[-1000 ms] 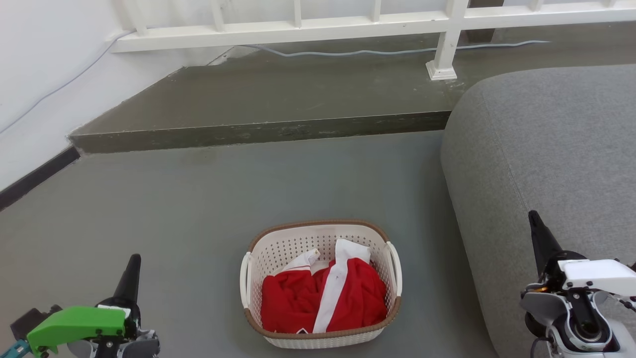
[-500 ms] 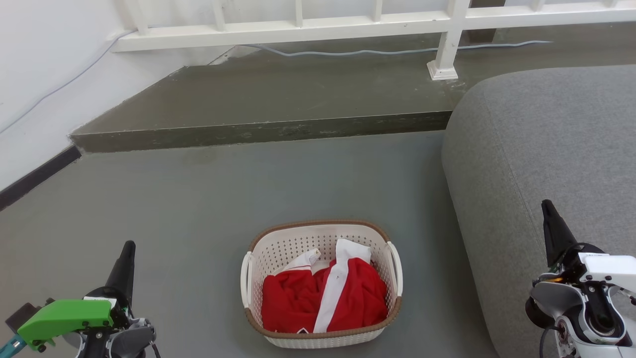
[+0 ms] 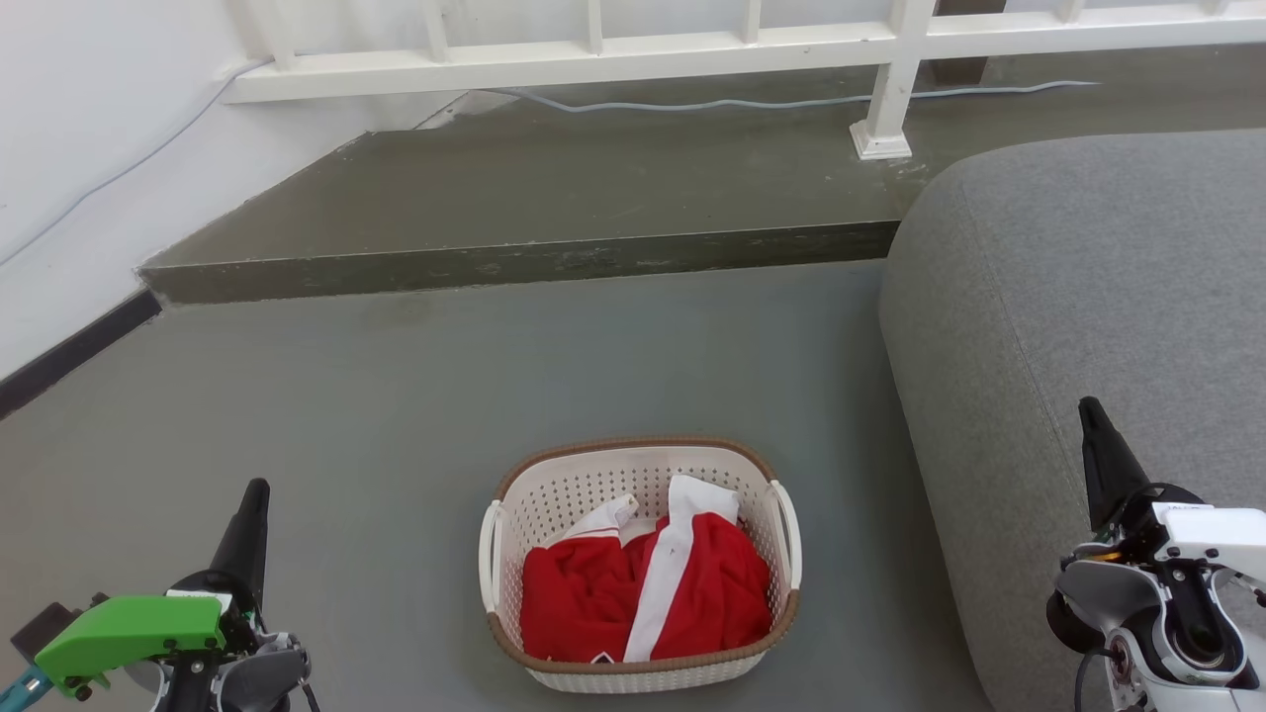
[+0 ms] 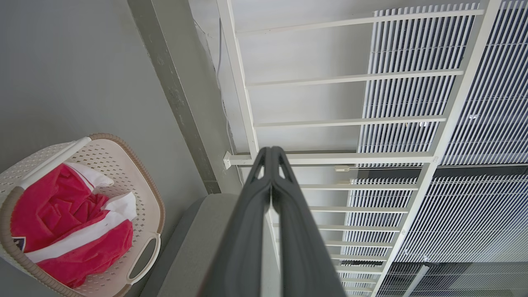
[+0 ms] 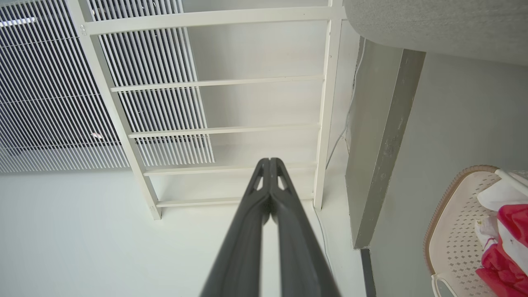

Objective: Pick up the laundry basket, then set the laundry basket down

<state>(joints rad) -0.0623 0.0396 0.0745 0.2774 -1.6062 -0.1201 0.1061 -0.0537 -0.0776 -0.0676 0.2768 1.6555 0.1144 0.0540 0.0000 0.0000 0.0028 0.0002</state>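
L gripper [image 3: 253,492] pressed together, parked low-left, well apart from laundry basket [image 3: 633,444]. Sat on floor [image 3: 396,415] btwn the two w/ red clothes [image 3: 584,603] inside, handles [image 3: 488,554] free, prob for a two-arm lift. R gripper [image 3: 1088,407] closed up too, beside sofa [image 3: 1088,247].

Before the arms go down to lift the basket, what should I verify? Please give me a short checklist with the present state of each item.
1. left gripper open for a handle: not ok, fingers pressed together.
2. right gripper open: not ok, also shut.
3. laundry basket upright on the floor: ok.
4. Both loop handles free: ok, nothing covers them.
5. red garment inside the rim: ok.
6. Enough room for the right arm beside the grey sofa: cannot tell.
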